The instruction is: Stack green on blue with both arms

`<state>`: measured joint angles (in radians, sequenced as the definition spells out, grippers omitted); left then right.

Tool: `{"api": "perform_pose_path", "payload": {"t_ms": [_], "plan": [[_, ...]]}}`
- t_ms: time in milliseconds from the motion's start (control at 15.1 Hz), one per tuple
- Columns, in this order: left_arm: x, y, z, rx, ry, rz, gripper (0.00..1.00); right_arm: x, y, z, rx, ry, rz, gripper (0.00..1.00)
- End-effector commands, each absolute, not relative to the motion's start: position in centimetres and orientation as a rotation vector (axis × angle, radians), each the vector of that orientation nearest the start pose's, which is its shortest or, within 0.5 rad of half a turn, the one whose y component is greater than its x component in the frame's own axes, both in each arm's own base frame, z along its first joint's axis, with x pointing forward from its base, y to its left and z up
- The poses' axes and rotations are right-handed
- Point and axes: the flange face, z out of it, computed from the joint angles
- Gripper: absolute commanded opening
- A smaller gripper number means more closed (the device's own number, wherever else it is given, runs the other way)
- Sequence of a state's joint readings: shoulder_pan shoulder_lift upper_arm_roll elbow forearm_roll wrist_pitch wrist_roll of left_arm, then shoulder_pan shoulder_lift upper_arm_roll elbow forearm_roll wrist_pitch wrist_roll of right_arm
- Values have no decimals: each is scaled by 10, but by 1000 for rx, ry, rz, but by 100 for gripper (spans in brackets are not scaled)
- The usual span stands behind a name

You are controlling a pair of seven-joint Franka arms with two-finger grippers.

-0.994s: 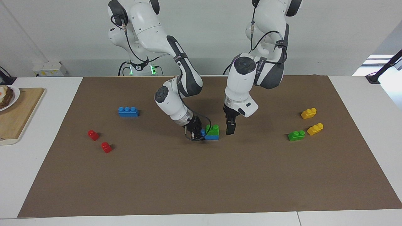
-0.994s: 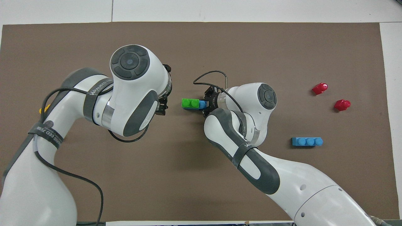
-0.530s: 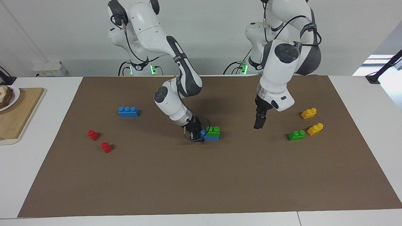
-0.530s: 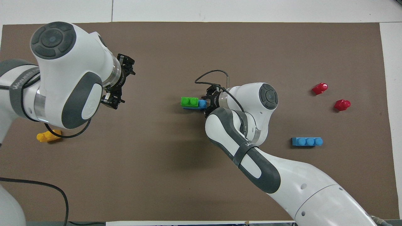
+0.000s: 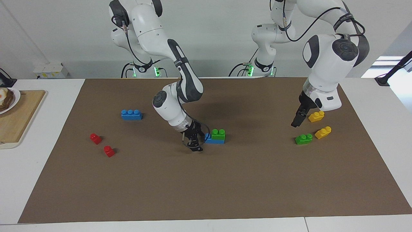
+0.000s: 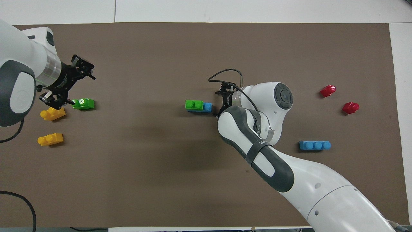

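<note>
A green brick [image 5: 218,133] [image 6: 194,104] sits stacked on a blue brick [image 5: 210,140] [image 6: 208,106] mid-mat, covering two of its studs. My right gripper [image 5: 195,139] [image 6: 220,103] is low beside the blue brick's bare end, open, a small gap from it. My left gripper [image 5: 296,121] [image 6: 70,84] hangs open and empty over the mat beside a second green brick [image 5: 303,139] [image 6: 83,103]. A second blue brick [image 5: 131,114] [image 6: 314,145] lies alone toward the right arm's end.
Two yellow bricks [image 5: 316,116] [image 5: 323,132] lie by the loose green brick. Two red bricks [image 5: 95,138] [image 5: 109,151] lie toward the right arm's end. A wooden board [image 5: 19,116] with a plate lies off the mat there.
My right gripper opened, let go of the blue brick and drew back a little. My left arm swung from beside the stack to its own end, over the loose green and yellow bricks.
</note>
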<state>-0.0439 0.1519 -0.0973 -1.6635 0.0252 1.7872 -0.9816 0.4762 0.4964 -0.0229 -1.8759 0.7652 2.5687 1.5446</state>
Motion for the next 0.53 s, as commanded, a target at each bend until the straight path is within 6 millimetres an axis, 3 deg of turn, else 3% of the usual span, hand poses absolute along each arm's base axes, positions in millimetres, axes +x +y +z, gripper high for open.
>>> {"api": "perform_pose_path", "payload": {"t_ms": [0,199,464], "plan": [[585,-54,526,-2912,-1076,67,100,603,249,266,-1752,2073,445,92],[570,-33,544,-2964,-900,114,100,610,227,286,-1764,2059,441,94],[546,-27,537,-3024,-592,234,100,621,190,350,-2006,1841,320,98]]}}
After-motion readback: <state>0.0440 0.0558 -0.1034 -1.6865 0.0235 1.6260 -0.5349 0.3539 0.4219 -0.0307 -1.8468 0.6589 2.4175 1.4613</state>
